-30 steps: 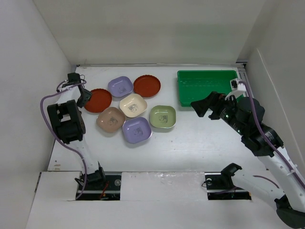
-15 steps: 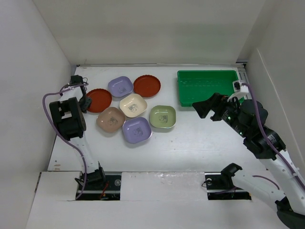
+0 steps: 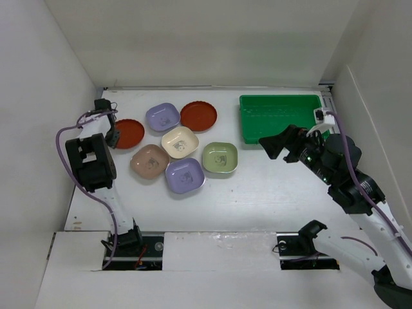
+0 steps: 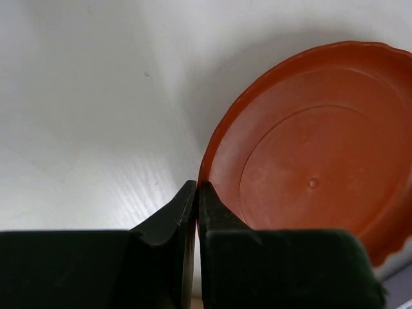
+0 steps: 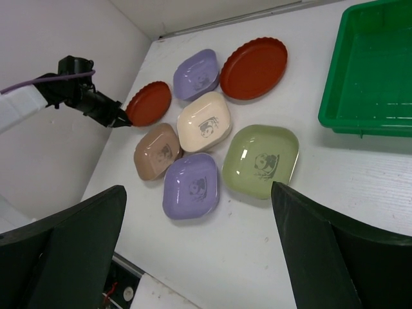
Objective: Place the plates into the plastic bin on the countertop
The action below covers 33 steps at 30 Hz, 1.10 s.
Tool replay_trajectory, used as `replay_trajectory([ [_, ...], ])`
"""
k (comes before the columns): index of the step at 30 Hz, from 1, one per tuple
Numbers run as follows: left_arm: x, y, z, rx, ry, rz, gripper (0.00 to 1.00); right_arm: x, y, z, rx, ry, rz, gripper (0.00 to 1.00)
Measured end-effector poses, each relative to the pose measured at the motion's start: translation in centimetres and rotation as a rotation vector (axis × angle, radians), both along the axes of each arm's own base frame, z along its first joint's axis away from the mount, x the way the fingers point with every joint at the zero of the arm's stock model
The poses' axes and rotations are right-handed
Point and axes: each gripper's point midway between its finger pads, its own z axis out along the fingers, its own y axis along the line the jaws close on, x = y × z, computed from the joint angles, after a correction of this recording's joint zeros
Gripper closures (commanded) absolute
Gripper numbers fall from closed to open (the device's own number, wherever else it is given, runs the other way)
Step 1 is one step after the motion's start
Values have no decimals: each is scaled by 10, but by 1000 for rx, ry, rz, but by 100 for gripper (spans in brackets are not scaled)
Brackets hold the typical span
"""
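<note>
We have the left gripper (image 4: pixel 196 193) pinched shut on the rim of the left red plate (image 4: pixel 309 148), mid-left of the top view — the bin (image 3: pixel 280 119) lies far off at upper right, beside the open, empty right gripper (image 3: pixel 275 143).

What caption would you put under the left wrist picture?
Left gripper closed on the rim of a red-orange plate, white countertop behind.

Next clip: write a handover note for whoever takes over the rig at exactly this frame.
Left gripper: shut on the rim of the leftmost red plate.
Right gripper: open, empty, above the countertop near the plastic bin.
Done: nothing; the bin holds no plates.
Left: all seven. The other six plates sit clustered left of the bin.
</note>
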Motion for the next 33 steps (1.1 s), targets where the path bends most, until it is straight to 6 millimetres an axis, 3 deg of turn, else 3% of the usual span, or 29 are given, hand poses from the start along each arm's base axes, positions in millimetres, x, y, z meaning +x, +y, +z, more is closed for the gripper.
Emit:
replay_trajectory([
  [4,0,3,43,56,-51,-6,100,5,10,0,12,-10,34,0],
  [6,9,-2,80,92,-127,-46,100,9,20,-3,16,-12,68,0],
  [8,21,-21,127,135,-238,-127,100,19,34,-9,9,-5,105,0],
  [11,33,-83,195,178,-406,-312,100,47,59,-24,-21,27,150,0],
  [13,34,-142,230,187,-494,-464,100,70,77,-33,-47,59,169,0],
  [15,32,-202,251,176,-550,-616,100,97,95,-41,-75,88,178,0],
  [18,19,-274,257,166,-561,-804,100,129,111,-45,-103,96,176,3],
  [21,5,-317,249,177,-524,-918,100,165,118,-34,-116,72,151,6],
  [23,-5,-336,242,173,-497,-979,100,187,113,-30,-124,54,121,6],
  [27,-11,-338,241,168,-485,-1002,100,209,95,-49,-150,83,69,9],
  [31,-14,-331,244,163,-494,-1001,100,211,89,-65,-170,112,57,9],
  [33,-17,-329,248,161,-504,-1007,100,209,89,-72,-177,123,60,19],
])
